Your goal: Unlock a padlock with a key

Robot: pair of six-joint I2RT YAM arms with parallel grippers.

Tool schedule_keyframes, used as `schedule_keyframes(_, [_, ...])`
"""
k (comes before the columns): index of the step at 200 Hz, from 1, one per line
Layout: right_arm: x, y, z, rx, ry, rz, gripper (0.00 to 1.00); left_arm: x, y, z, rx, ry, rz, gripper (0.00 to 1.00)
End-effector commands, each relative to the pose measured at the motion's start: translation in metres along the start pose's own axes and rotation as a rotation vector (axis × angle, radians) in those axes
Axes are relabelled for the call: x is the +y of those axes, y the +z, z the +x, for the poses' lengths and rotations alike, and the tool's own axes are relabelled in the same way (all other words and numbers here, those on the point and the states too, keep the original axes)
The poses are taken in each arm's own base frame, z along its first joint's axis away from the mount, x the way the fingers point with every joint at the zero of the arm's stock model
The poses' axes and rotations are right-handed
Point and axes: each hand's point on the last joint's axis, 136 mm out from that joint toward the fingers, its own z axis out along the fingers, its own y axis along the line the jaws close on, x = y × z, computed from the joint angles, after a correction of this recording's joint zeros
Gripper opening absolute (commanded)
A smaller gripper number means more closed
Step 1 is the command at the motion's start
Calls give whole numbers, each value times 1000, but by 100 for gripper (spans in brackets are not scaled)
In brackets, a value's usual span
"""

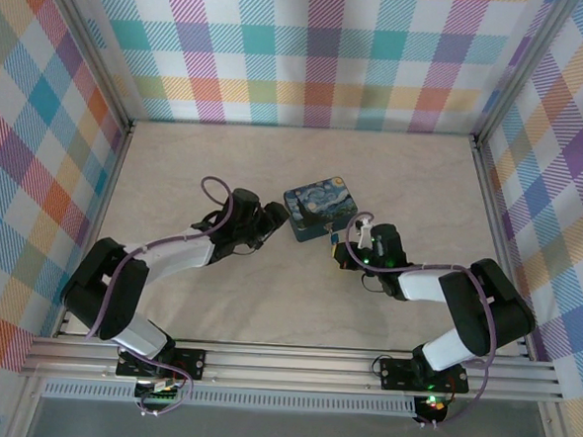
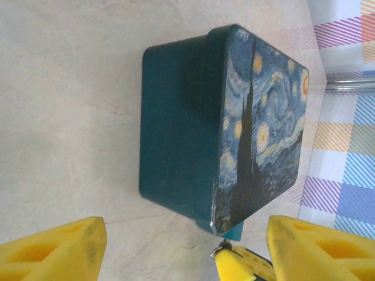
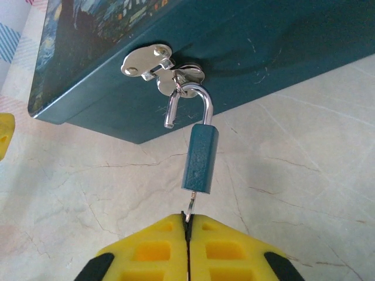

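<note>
The tiny metal padlock has a teal-blue body and a shiny silvery shackle. The thin key is silvery. The rectangular box is dark teal, and its lid swirls with blue sky and yellow stars. The right end effector and the left end effector are bright yellow. The tabletop is cream marble with brown veins.

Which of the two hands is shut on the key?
The right hand, fingers pressed together on the key in the padlock; the left hand stands open, facing the box.
</note>
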Motion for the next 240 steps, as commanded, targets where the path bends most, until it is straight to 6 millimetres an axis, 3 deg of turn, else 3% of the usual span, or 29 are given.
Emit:
schedule_keyframes(1, [-9, -2, 9, 27, 58, 11, 10, -6, 12, -12, 3, -32, 33, 72])
schedule_keyframes(47, [-20, -5, 9, 18, 101, 43, 24, -20, 28, -19, 10, -10, 35, 73])
schedule_keyframes(86, [-23, -10, 10, 23, 97, 56, 32, -19, 38, -23, 7, -6, 12, 76])
schedule_keyframes(120, [-18, -17, 0, -1, 69, 49, 41, -19, 48, -22, 29, -3, 1, 77])
schedule_keyframes(156, [-14, -28, -16, -4, 110, 26, 59, -20, 61, -20, 56, 2, 4, 76])
schedule_keyframes(210, [3, -34, -32, 3, 142, -120, 86, -3, 68, -12, 83, 0, -30, 75])
schedule_keyframes(240, [16, -33, -42, 6, 125, -191, 93, 10, 68, -7, 93, -6, -52, 74])
